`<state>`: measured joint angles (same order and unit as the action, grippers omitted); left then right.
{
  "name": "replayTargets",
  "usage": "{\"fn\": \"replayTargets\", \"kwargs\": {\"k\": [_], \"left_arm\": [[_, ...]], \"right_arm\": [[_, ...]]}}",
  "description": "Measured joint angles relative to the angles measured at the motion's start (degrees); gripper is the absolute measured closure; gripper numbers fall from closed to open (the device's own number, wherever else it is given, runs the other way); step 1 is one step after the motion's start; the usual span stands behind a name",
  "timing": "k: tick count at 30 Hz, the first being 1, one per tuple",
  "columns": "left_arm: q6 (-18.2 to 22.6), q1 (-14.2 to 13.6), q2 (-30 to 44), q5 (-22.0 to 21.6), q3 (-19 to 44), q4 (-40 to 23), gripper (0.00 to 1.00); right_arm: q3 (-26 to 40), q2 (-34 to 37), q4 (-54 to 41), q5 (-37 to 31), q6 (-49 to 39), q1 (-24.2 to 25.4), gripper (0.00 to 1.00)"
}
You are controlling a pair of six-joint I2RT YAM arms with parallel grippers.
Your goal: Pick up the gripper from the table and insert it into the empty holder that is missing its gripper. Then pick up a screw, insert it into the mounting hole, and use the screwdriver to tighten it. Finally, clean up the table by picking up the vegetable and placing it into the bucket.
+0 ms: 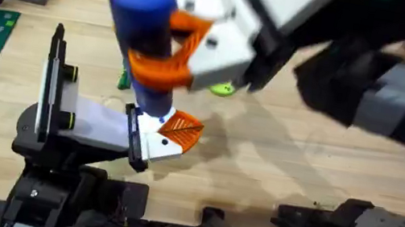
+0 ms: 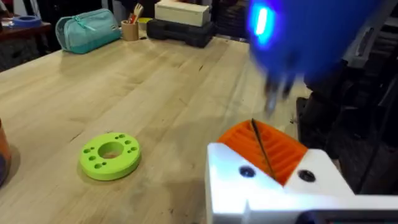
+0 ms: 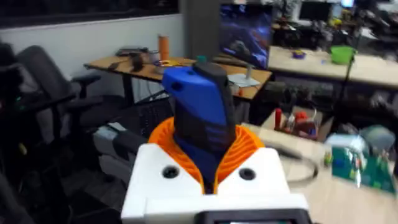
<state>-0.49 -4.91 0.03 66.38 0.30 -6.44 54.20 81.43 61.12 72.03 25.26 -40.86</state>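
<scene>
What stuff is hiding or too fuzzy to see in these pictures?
- Bucket: not made out; in the overhead view the raised right arm blocks much of the table.
- Vegetable: overhead, a small green sliver beside the screwdriver; its shape is unreadable.
- Screwdriver tip: left wrist view, blurred above the left end effector.
- Lime disc: overhead, mostly covered by the right end effector.

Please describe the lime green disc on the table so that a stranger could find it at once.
Look at the wooden table, on bare wood ahead of the left claw. The disc lies flat there, lime green and round. A large middle hole ringed by small holes sets it apart.
</scene>
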Motion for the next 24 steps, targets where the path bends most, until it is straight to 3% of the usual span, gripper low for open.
{"fn": "replayTargets", "kwargs": {"k": [7, 16, 19, 24], "left_arm": [[0.00, 0.00, 0.00, 0.08, 0.00, -0.31, 0.982], [0.00, 0.00, 0.00, 0.26, 0.02, -0.38, 0.981], [0.00, 0.00, 0.00, 0.28, 0.02, -0.39, 0.981], [0.00, 0.00, 0.00, 0.28, 0.02, -0.39, 0.982]], "right_arm": [[14.94, -0.72, -2.81, 5.52, 4.37, 3.03, 0.948], [16.16, -0.88, -26.21, 8.44, -2.54, 5.06, 0.947], [16.26, -0.78, -38.11, 5.71, -8.55, 7.02, 0.949], [16.32, -0.63, -55.39, -5.10, -20.33, 10.83, 0.947]]}}
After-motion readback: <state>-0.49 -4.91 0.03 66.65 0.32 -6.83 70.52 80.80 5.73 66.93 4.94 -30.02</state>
